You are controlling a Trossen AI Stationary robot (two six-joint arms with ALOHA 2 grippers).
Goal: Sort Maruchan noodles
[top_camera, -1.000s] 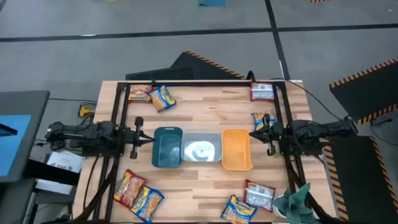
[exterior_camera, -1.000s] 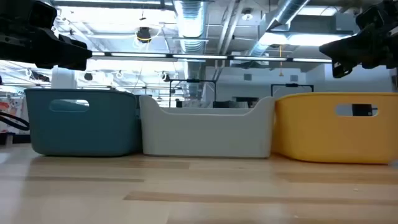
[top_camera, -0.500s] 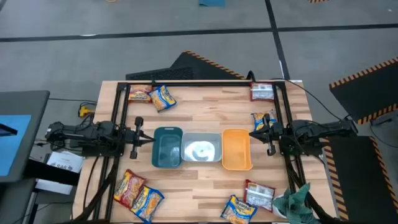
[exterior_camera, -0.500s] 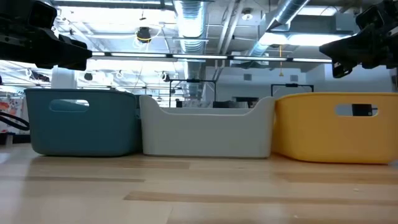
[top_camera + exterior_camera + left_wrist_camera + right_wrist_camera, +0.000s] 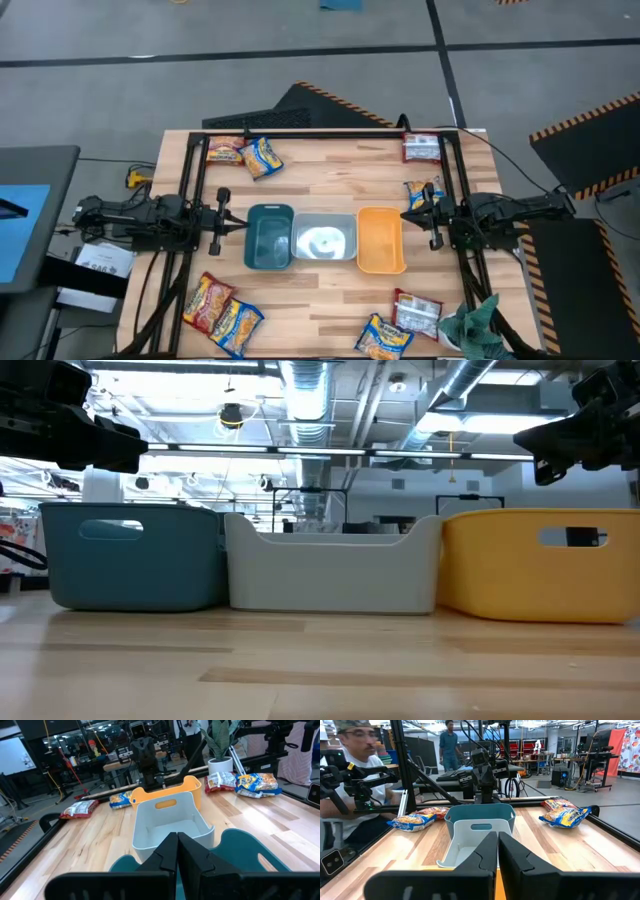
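maruchan noodles point(image 5: 424, 192) lie just beyond my right tool point(image 5: 412, 216), long axis across the table point(image 5: 320, 165); both tools narrow, empty; left tool point(image 5: 232, 222) waits by the teal bin point(image 5: 269, 238).

Pale wood-grain surface point(image 5: 320, 165); teal bin point(image 5: 269, 237), whitish, perhaps translucent bin point(image 5: 324, 240), orange-yellow bin point(image 5: 380, 240). Red-orange packets point(image 5: 206, 301) and yellow-with-blue packets point(image 5: 262, 156) lie at the corners. Both hands look dark.

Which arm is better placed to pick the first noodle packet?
Probably the right gripper: a yellow-blue packet lies just beside it. The left gripper has no packet so near.
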